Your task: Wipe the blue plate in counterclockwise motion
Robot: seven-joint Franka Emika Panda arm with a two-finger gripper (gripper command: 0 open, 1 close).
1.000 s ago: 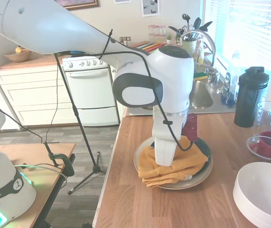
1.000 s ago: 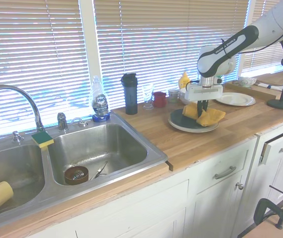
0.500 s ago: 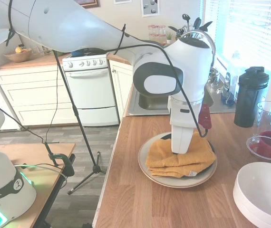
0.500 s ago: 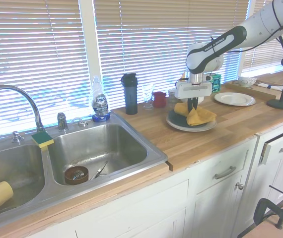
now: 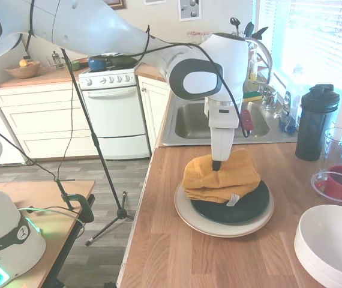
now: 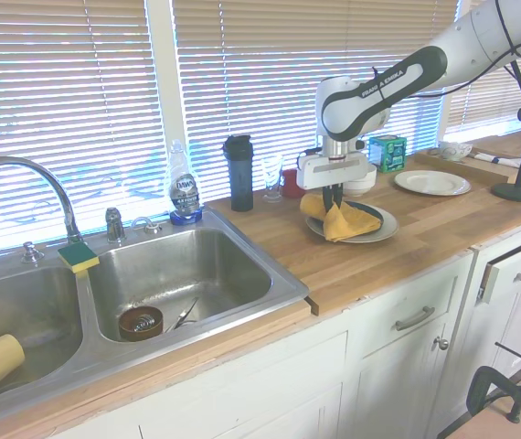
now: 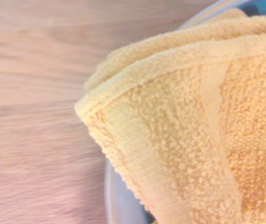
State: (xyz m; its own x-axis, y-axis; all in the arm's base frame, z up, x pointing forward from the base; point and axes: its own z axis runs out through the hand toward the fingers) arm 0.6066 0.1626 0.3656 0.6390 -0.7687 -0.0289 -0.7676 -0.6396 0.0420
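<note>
Gripper (image 5: 216, 166) had swept folded orange towel (image 5: 222, 176) from near side of plate stack round to sink-side rim within last second; dark surface, earlier mostly covered, now lay bare. Judged: wipe mid-circuit, arc along rim under way.

Blue plate (image 5: 243, 207) sat on larger beige plate (image 5: 219, 228) on wooden counter (image 5: 219, 258), near sink (image 6: 187, 274). Towel overlapped plate's sink-side edge.

Fingers pressed into towel from above; cannot tell whether closed on cloth.
</note>
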